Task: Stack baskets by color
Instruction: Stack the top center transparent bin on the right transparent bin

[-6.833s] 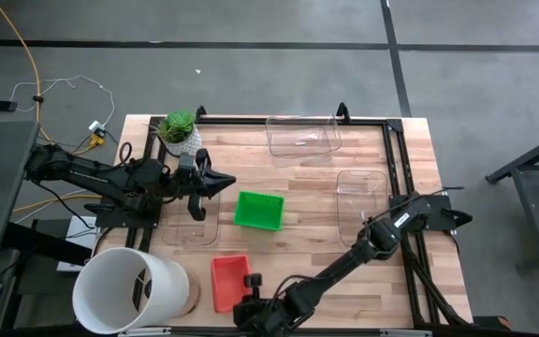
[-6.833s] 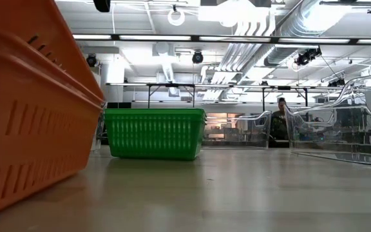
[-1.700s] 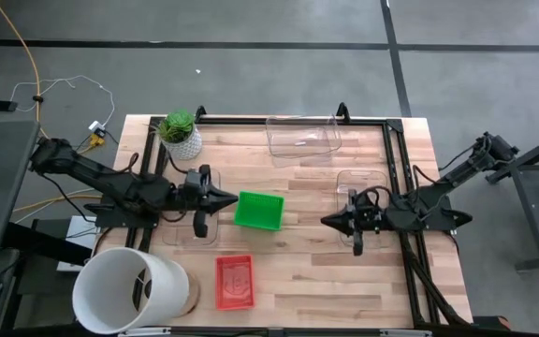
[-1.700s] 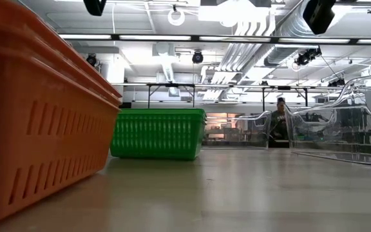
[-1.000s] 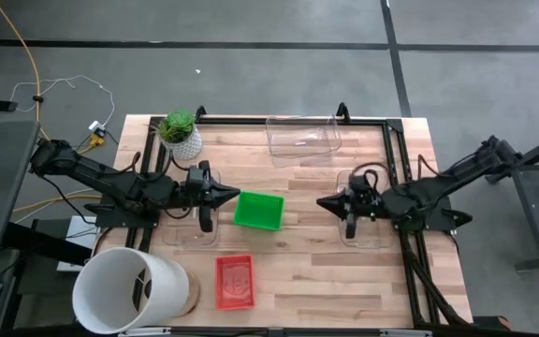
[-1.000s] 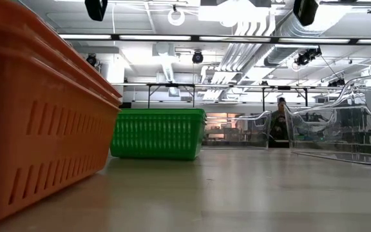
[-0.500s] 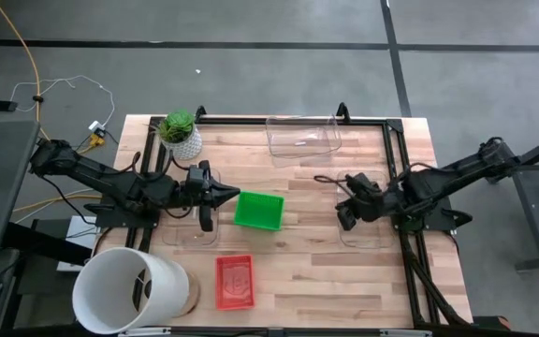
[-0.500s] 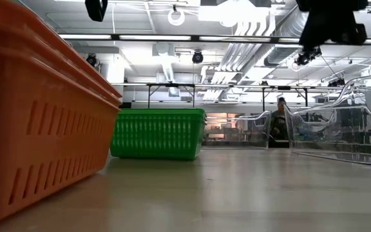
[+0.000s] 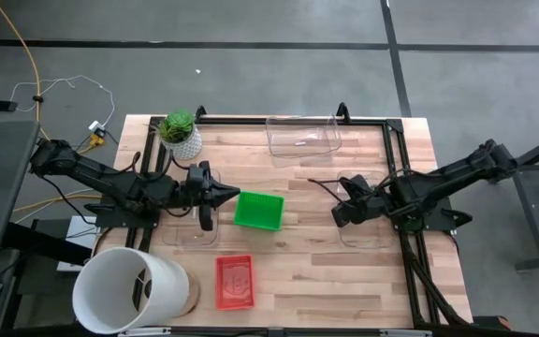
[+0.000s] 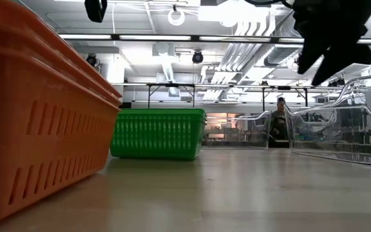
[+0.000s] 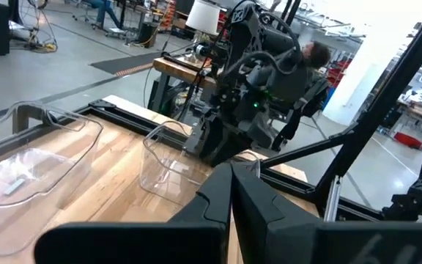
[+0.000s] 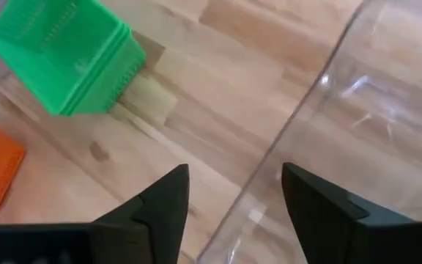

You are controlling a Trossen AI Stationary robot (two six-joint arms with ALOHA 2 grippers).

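The right gripper (image 12: 234,192) has its jaws spread apart, straddling the near wall of a clear basket (image 9: 374,227) at the desk's (image 9: 307,271) three o'clock side, not gripping it. The left gripper (image 9: 235,195) has its jaws clenched on nothing, just at nine o'clock of the green basket (image 9: 258,210), above another clear basket (image 9: 181,232). A red basket (image 9: 234,281) lies at six o'clock of the green one. A third clear basket (image 9: 303,137) sits at twelve o'clock.
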